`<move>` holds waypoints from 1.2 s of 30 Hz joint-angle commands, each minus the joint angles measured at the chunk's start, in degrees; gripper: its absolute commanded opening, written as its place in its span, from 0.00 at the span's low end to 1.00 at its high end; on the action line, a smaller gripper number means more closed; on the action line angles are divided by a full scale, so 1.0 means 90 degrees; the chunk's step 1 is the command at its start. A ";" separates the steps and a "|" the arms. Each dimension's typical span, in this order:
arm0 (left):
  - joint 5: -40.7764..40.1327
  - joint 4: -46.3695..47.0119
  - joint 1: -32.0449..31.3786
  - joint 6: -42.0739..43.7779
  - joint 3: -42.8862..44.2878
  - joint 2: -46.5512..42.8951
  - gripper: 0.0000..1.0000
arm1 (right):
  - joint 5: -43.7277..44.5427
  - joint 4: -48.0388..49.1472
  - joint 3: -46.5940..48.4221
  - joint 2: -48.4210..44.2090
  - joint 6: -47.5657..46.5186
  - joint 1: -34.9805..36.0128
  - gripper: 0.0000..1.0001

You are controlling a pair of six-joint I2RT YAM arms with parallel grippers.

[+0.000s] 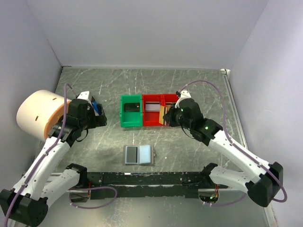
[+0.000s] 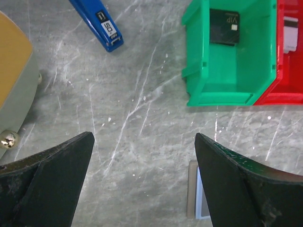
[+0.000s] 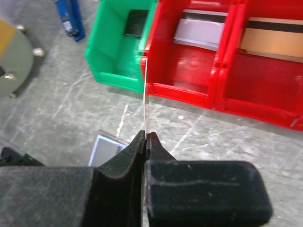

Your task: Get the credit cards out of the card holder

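Operator: Card (image 3: pixel 144 90) pinched edge-on in the right gripper (image 3: pixel 146 139), jaws pressed together on its lower end, so the wrist view shows only a thin pale line. It hangs above the wall where the first red tray meets the second.

Inspector: And the left gripper (image 2: pixel 143 137)?

Operator: Spread wide, holding nothing, over bare table (image 2: pixel 142 94) to the left of the trays. The card holder (image 1: pixel 138 154) lies opened flat on the table, nearer the arm bases than the trays, apart from both claws.

Inspector: What does a clean drop call for?

Operator: Probably a sideways shift until the card stands wholly inside one compartment rather than over the shared wall. After that, a descent that puts its free edge below the rim before the jaws part. A stiff, slick card let go from high up could bounce off a rim or skate across the table. Which compartment it belongs in cannot be told.

Inspector: Materials?

Operator: The trays are glossy moulded plastic, open-topped boxes with upright walls. The green one holds a dark card (image 2: pixel 224 27). The first red one holds a pale card (image 3: pixel 199 32) with a dark stripe, and the second red tray (image 3: pixel 274 75) holds a tan card (image 3: pixel 270 41). The holder looks matte grey with one dark grey and one pale blue inner panel, and whether it has any card in it cannot be told. The table is smooth grey, veined with white scratches.
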 commanded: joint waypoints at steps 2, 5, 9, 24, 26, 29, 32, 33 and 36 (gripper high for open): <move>0.0036 0.0198 0.0054 0.0083 -0.0139 -0.0284 1.00 | -0.0580 -0.0263 0.0257 0.0413 -0.0657 -0.1019 0.00; 0.0028 0.0304 0.0054 0.0095 -0.0217 -0.0439 1.00 | -0.0923 -0.0064 0.0317 0.0634 -0.0768 -0.1950 0.00; -0.0059 0.0356 0.0054 0.0113 -0.0190 -0.0392 1.00 | -0.0707 0.0469 0.0380 0.0891 -0.1392 -0.2240 0.00; 0.0043 0.0541 0.0064 0.0226 -0.0200 -0.0371 0.98 | -0.0446 0.1657 0.0039 0.1407 -0.6929 -0.1918 0.00; 0.0088 0.0564 0.0064 0.0228 -0.0215 -0.0367 0.98 | -0.0241 0.1520 0.0101 0.1615 -0.7225 -0.1917 0.00; 0.0102 0.0527 0.0064 0.0253 -0.0187 -0.0336 0.98 | -0.0099 0.1670 -0.0038 0.1677 -0.7711 -0.1916 0.00; 0.0054 0.0498 0.0064 0.0235 -0.0181 -0.0347 0.98 | -0.0078 0.2254 -0.0483 0.1394 -0.8137 -0.1937 0.00; 0.0042 0.0499 0.0064 0.0228 -0.0189 -0.0368 0.98 | -0.0230 0.2332 -0.0565 0.1336 -0.8276 -0.1937 0.00; 0.0060 0.0555 0.0064 0.0228 -0.0217 -0.0421 0.98 | -0.0526 0.2533 -0.0657 0.1414 -0.8372 -0.1990 0.00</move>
